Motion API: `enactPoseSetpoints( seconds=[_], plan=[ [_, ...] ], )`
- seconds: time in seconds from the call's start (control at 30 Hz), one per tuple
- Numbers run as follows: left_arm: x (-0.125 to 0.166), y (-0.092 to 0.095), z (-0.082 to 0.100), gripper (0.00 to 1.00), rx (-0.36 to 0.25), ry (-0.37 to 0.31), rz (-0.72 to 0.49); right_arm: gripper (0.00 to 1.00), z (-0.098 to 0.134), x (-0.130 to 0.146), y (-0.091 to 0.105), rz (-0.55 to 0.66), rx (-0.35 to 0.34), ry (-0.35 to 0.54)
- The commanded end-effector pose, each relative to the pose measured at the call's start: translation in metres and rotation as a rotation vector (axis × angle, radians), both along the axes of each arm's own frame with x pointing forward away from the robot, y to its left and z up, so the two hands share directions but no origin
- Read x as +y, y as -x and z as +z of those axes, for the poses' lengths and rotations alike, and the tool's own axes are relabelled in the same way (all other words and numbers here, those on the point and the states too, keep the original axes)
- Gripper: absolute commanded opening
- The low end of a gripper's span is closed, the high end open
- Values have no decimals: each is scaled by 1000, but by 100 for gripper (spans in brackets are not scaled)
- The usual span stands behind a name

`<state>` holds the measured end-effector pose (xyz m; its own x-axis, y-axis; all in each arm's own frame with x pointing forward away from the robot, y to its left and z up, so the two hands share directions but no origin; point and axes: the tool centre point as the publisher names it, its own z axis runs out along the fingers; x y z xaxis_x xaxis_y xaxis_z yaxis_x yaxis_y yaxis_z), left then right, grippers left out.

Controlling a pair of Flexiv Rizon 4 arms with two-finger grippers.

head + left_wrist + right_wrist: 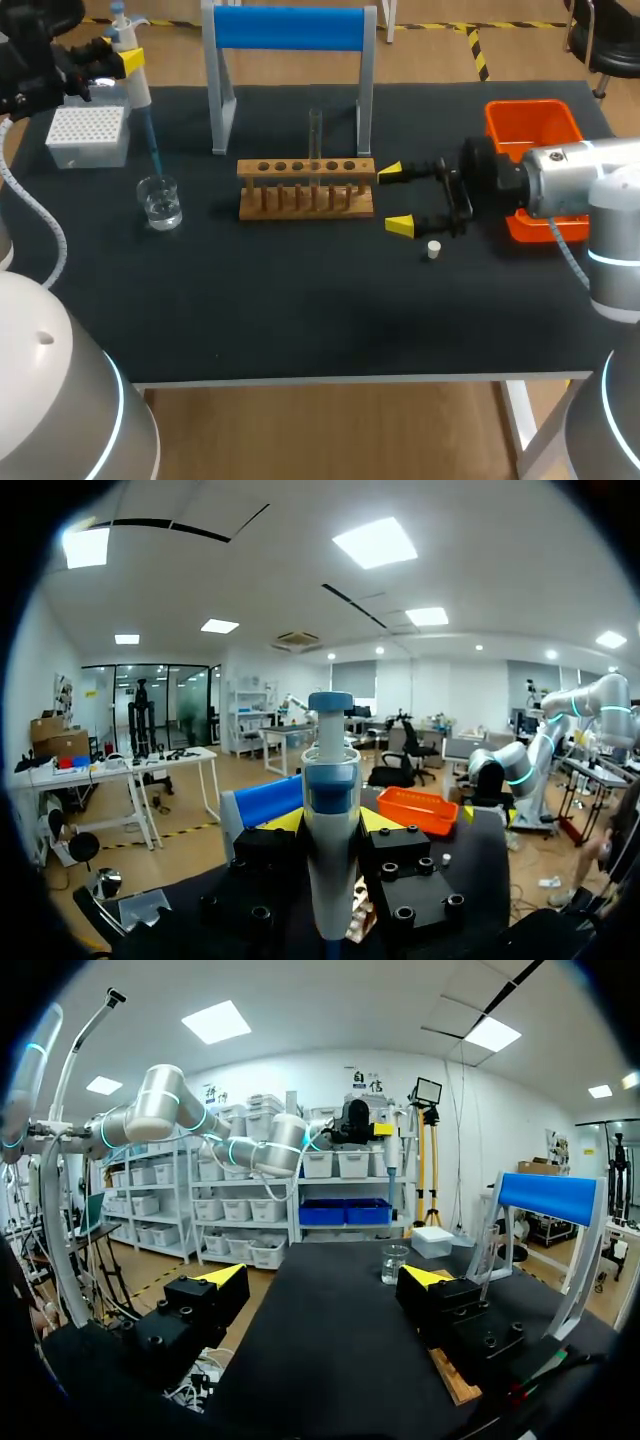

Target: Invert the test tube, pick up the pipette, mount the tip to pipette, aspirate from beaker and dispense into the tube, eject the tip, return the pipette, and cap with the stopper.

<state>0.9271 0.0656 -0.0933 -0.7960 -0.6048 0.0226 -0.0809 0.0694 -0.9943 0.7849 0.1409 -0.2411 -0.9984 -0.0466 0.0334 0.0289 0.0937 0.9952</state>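
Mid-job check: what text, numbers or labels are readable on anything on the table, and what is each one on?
No text on the table is readable.
Pipette: no legible print on its body.
Beaker: any markings are too small to read.
Tip box, rack, bin: no text visible.
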Motion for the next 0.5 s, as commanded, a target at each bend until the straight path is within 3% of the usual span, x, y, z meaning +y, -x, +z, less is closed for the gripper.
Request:
enactPoseSetpoints(
  seconds=[0.03, 0.5],
  plan=[
    [5, -2, -2, 0, -3, 3, 4, 100, 1, 0, 1, -2, -1, 2],
    [7, -3, -4, 0, -3, 5, 6, 100, 1, 0, 1, -2, -1, 2]
  ],
)
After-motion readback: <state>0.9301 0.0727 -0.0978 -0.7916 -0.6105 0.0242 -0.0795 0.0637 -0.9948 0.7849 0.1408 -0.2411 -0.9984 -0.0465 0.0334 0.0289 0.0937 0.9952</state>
